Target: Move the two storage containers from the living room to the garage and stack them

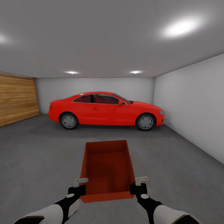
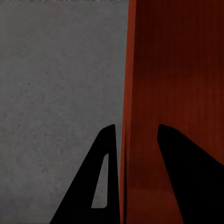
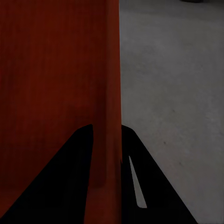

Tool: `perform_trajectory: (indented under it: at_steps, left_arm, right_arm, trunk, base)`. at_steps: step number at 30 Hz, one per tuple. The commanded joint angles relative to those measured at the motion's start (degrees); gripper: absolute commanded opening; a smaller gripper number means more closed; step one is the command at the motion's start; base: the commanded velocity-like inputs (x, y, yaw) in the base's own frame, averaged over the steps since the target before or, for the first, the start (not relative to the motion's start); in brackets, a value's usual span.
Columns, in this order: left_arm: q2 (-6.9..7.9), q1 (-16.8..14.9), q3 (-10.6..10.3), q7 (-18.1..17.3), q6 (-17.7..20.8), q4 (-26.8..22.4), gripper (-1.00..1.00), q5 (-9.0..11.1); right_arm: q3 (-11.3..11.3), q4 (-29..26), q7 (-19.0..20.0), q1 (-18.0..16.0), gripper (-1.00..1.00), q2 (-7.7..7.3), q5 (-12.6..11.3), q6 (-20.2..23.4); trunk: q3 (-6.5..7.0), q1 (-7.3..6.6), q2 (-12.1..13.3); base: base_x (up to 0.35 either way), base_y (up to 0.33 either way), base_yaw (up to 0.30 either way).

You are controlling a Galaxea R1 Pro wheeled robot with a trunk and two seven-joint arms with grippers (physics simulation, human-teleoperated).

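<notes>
I am in the garage, facing the dark grey floor (image 1: 37, 155). One orange-red open-topped storage container (image 1: 107, 168) hangs in front of me between both arms, its long side pointing away from me. My left gripper (image 1: 80, 183) is shut on its left wall near the close corner. The right gripper (image 1: 140, 182) is shut on the right wall opposite. In the left wrist view the container's wall (image 2: 177, 70) runs between the two dark fingers of the left gripper (image 2: 136, 127), above the floor (image 2: 56, 93). The right gripper (image 3: 106, 126) pinches the container's other wall (image 3: 56, 70) the same way.
A red car (image 1: 105, 110) stands side-on across the far end. A wood-panelled door (image 1: 17, 98) fills the left side and a pale grey wall (image 1: 193, 109) runs along the right. Open grey floor lies between me and the car.
</notes>
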Motion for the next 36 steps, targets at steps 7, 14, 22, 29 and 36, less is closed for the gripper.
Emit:
perform_trajectory:
  at_steps: [7, 14, 22, 29, 36]
  left_arm:
    - [0.01, 0.0, 0.4, -0.1, -0.4, 0.0, -1.0, 1.0]
    - [0.01, 0.0, 0.4, -0.1, -0.4, 0.0, -1.0, 1.0]
    - [0.01, 0.0, 0.4, -0.1, -0.4, 0.0, -1.0, 1.0]
    - [0.01, 0.0, 0.4, -0.1, -0.4, 0.0, -1.0, 1.0]
    - [0.01, 0.0, 0.5, -0.1, -0.4, 0.0, -1.0, 1.0]
  right_arm:
    - [-2.9, 0.0, 0.6, -0.1, -1.0, 0.45, 0.0, 0.0]
    - [-2.9, 0.0, 0.6, -0.1, -1.0, 0.45, 0.0, 0.0]
    - [-2.9, 0.0, 0.6, -0.1, -1.0, 0.43, 0.0, 0.0]
    - [-2.9, 0.0, 0.6, -0.1, -1.0, 0.41, 0.0, 0.0]
    - [-2.9, 0.0, 0.6, -0.1, -1.0, 0.45, 0.0, 0.0]
  trunk:
    - [-0.09, 0.05, -0.1]
    - [-0.09, 0.05, -0.1]
    - [-0.09, 0.05, -0.1]
    - [-0.09, 0.05, -0.1]
    - [-0.09, 0.05, -0.1]
  base:
    - [0.322, 0.0, 0.0]
    - [0.322, 0.0, 0.0]
    - [0.321, 0.0, 0.0]
    - [0.321, 0.0, 0.0]
    - [0.321, 0.0, 0.0]
